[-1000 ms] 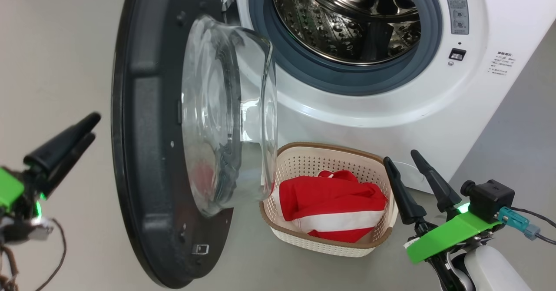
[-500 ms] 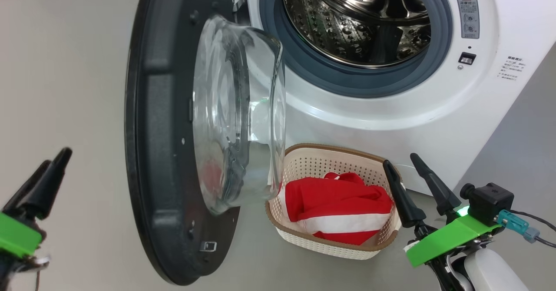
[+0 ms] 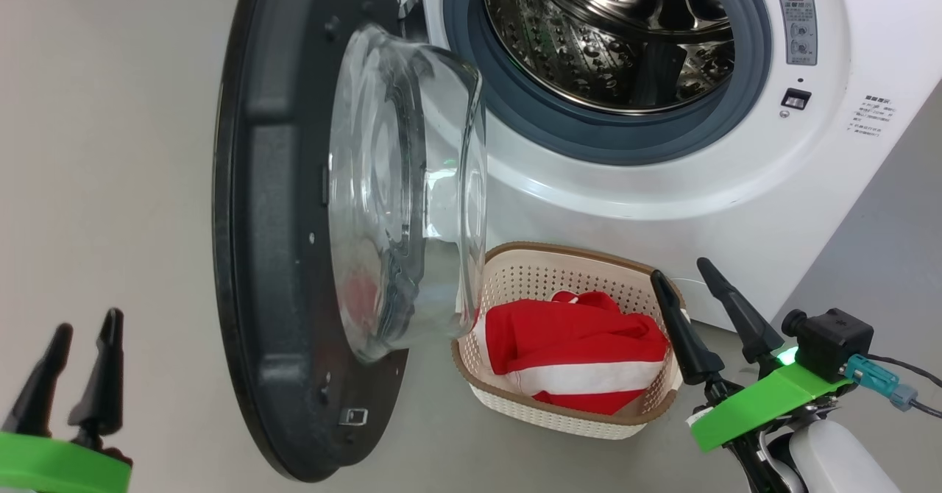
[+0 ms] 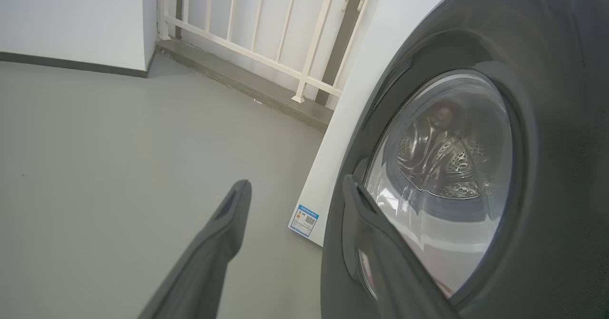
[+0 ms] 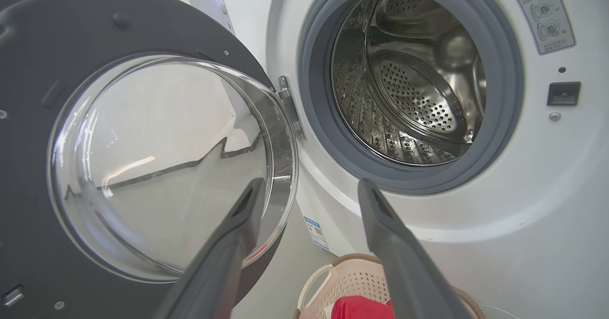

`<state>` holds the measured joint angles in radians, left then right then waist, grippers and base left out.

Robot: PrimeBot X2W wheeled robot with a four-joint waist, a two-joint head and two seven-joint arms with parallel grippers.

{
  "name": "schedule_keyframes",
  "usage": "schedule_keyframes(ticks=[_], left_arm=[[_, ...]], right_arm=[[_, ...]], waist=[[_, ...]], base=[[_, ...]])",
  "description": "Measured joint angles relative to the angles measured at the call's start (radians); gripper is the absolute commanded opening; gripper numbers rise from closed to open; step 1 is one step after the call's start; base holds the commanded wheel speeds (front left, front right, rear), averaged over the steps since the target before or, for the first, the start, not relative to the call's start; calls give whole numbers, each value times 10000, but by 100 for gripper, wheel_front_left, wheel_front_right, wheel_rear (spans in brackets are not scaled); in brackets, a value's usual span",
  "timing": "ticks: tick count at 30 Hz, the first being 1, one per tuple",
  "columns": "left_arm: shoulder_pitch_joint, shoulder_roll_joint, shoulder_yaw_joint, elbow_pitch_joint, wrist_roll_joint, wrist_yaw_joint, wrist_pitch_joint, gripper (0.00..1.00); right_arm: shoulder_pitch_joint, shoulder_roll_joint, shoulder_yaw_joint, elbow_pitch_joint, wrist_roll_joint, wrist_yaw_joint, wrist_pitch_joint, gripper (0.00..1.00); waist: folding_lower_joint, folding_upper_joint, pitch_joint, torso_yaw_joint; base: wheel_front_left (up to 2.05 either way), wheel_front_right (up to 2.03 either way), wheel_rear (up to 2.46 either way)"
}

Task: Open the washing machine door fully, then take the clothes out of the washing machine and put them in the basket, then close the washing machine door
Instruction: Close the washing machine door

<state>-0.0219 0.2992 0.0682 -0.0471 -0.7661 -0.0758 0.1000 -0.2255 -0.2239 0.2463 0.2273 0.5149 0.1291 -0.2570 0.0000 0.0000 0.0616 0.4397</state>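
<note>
The washing machine door [image 3: 280,221] stands swung out to the left of the white washing machine [image 3: 662,191], its glass bowl bulging inward. No clothing shows in the steel drum [image 5: 409,85]. The clothes [image 3: 574,346], red with a white stripe, lie in the cream basket [image 3: 559,252] on the floor below the opening. My left gripper [image 3: 88,320] is open at the lower left, beside the door's outer face [image 4: 547,47] and apart from it. My right gripper [image 3: 678,268] is open and empty, just right of the basket.
Grey floor spreads to the left of the door. A white railing [image 4: 266,33] on a raised step and a white wall stand behind the machine's left side. A blue label sticker [image 4: 307,220] marks the machine's lower corner. A cable [image 3: 905,375] trails from my right wrist.
My left gripper has dropped to the lower left corner and turned its fingers upright. The head camera shifted slightly. Door, basket, clothes and right gripper have stayed put.
</note>
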Motion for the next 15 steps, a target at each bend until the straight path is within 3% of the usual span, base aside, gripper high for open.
schedule_keyframes(ticks=[8,15], left_arm=[[429,-213,-259,234,1294,21,-1488,100],[996,-353,-694,217,2771,531,-2729,100]], right_arm=[[-2,-23,52,4,2,0,0,100],[-2,-19,92,12,2,0,0,100]], waist=[[0,0,29,-39],[0,0,-15,-105]], base=[[0,0,0],[0,0,0]])
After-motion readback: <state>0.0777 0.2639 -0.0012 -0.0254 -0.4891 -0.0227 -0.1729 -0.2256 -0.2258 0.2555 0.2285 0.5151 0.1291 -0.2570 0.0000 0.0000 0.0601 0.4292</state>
